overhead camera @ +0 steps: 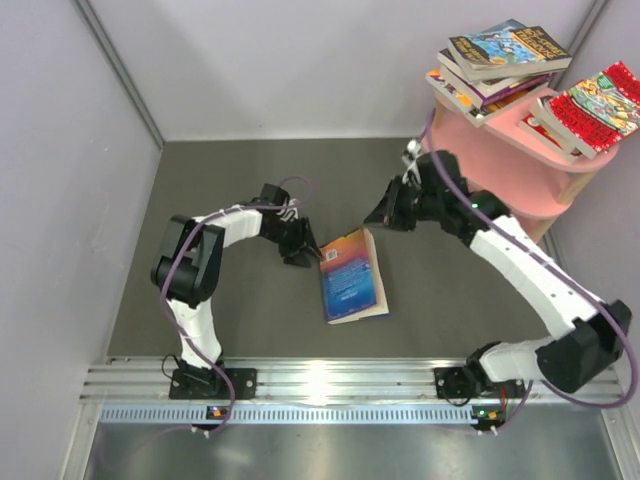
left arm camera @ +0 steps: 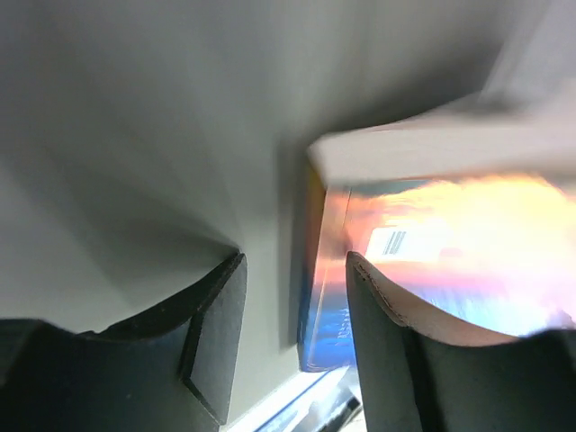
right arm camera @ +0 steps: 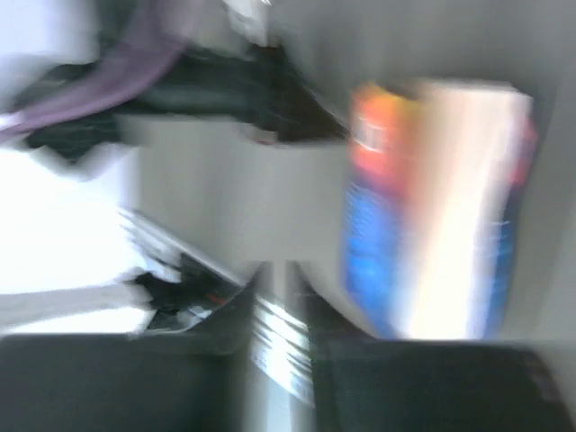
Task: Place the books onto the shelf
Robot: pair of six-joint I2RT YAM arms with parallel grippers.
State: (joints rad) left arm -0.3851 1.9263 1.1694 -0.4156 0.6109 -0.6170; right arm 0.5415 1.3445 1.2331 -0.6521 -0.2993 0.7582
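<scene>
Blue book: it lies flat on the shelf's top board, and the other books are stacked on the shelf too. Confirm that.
Wrong in one respect: the blue book lies flat on the table, not on the shelf. The top external view shows it. The other books are indeed stacked on the shelf.

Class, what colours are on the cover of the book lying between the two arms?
Mainly blue, orange at one end; the book shows best in top external view.
</scene>
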